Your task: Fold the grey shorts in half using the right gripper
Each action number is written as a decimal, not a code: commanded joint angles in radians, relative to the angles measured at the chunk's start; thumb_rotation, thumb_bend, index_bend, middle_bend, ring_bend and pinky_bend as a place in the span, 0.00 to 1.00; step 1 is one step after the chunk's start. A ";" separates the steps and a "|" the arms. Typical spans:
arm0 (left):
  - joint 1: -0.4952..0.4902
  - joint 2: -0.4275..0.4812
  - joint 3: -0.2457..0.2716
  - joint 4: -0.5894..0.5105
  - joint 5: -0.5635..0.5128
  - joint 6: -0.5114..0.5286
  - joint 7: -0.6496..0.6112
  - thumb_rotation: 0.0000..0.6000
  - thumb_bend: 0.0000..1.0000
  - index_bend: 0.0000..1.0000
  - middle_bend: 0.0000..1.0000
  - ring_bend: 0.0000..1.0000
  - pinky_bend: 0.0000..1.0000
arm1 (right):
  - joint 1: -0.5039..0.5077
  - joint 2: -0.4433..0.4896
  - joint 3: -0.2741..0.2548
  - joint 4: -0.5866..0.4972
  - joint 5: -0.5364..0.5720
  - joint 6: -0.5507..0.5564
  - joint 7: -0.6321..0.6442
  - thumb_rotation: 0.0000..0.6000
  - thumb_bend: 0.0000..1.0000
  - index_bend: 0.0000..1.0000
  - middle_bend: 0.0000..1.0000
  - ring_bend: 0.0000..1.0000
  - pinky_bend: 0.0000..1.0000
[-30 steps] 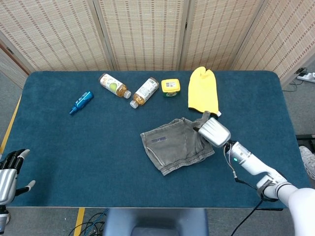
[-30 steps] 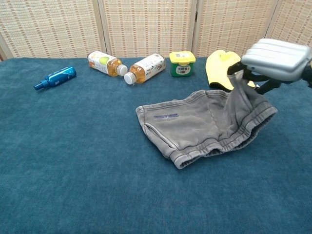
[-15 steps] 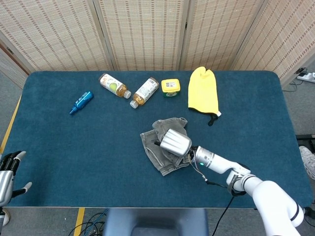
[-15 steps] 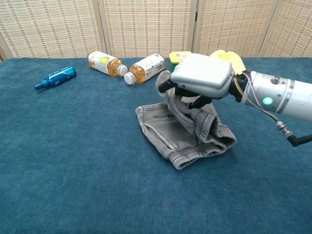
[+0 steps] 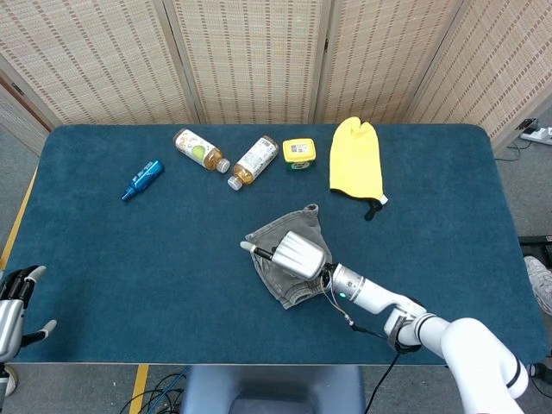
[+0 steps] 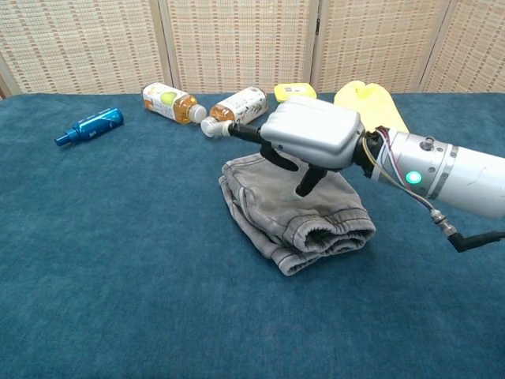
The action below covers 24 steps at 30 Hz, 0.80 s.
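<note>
The grey shorts [image 5: 278, 236] [image 6: 264, 197] lie folded over on themselves in the middle of the blue table [image 5: 129, 259], with the doubled waistband bunched at the near right. My right hand [image 5: 300, 253] [image 6: 312, 136] hovers just over them. Its fingers [image 6: 241, 131] are spread and stretch toward the left, and one digit points down onto the cloth. It holds no fabric. My left hand [image 5: 12, 304] rests off the table's near left corner with its fingers apart and nothing in it.
Along the far side lie a blue bottle [image 5: 142, 179] [image 6: 91, 126], two drink bottles [image 5: 200, 149] [image 5: 254, 160], a yellow jar [image 5: 298, 153] and a yellow mitten [image 5: 355, 166] [image 6: 371, 103]. My right forearm [image 6: 450, 170] stretches in from the right.
My right hand carried the shorts' right edge over to the left, laid it on the left half and let go. Its fingers have spread. The left hand barely moved.
</note>
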 commanded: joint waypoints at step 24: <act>-0.068 -0.057 -0.017 -0.022 0.047 -0.040 0.047 1.00 0.17 0.16 0.16 0.14 0.30 | -0.474 0.516 0.008 -0.602 0.368 0.135 -0.327 1.00 0.30 0.00 0.19 0.17 0.30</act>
